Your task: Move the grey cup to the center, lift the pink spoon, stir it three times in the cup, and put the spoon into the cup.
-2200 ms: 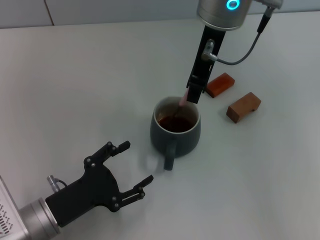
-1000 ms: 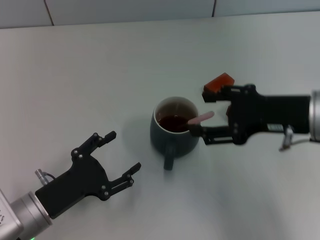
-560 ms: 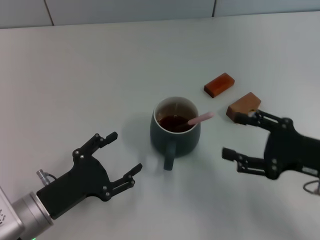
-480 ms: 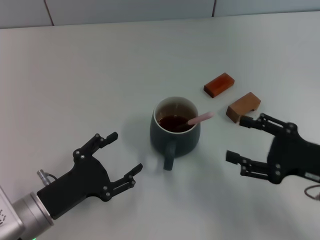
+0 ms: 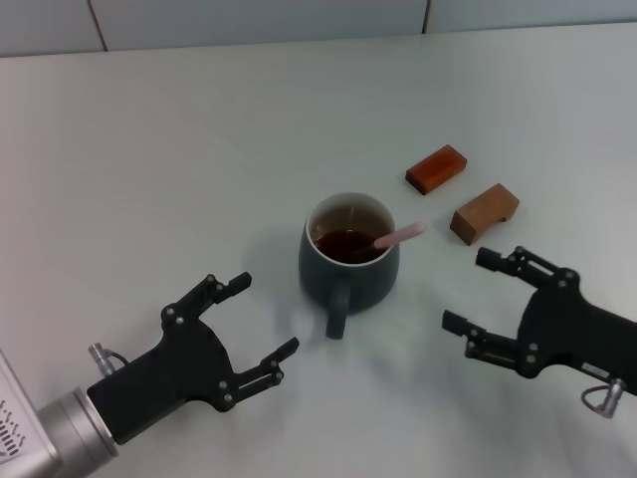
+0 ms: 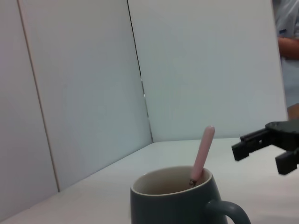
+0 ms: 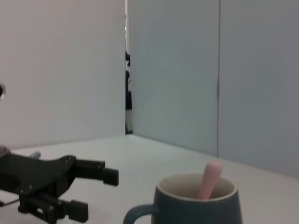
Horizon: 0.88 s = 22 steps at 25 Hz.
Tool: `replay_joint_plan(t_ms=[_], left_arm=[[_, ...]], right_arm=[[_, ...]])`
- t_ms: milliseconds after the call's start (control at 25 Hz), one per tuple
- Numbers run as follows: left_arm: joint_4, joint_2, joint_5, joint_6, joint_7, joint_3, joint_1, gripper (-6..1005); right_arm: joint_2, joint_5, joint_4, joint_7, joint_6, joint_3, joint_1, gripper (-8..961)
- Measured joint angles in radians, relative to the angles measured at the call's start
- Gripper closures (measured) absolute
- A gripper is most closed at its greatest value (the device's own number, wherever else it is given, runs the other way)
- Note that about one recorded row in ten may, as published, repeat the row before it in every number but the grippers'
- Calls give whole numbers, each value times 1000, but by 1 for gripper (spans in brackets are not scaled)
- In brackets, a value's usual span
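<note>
Head view, grey cup: stands upright near the middle of the white table, loop handle turned toward the robot, dark reddish-brown liquid inside.
Head view, pink spoon: rests in the cup, bowl end down in the liquid, pale pink handle leaning on the rim and jutting out toward the robot's right.
Head view, left pincer: low over the table, near the cup on its left and nearer the robot; fingers spread apart, nothing between them.
Head view, right pincer: low over the table to the right of the cup, apart from it; fingers spread apart, holding nothing.
Head view, wooden blocks: a reddish-brown block and a lighter brown block lie beyond and to the right of the cup, near each other but not touching.
Left wrist view, cup: close in the foreground, pale inside rim showing, handle at one side; the spoon handle slants up out of it.
Left wrist view, other arm: the right pincer shows beyond the cup, fingers parted.
Right wrist view, cup: in the foreground with the pink spoon handle leaning on the near rim.
Right wrist view, other arm: the left pincer lies beyond the cup, fingers apart.
</note>
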State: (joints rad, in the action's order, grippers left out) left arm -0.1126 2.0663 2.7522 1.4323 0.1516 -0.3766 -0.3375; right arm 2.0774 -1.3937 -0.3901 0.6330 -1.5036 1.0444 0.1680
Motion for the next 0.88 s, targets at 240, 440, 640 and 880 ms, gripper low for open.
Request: replay_joint_plan(t_ms=[240,440,640,880], left_arm=[[-1,0,0,-1,0,2,0,148],[-3,0,0,-1,0,5,-2,149],[-4,0,0,-1,0,5,-3,149],[-4,0,0,-1,0,5,-5,149]], right_arm=[[3,-12,32,-3,39,7,24,127],[3,-12,51,-14,54,9,35,127],[4,-13,56,-15,57,9,40,127],[4,-13,61,-15,60,8,44,127]])
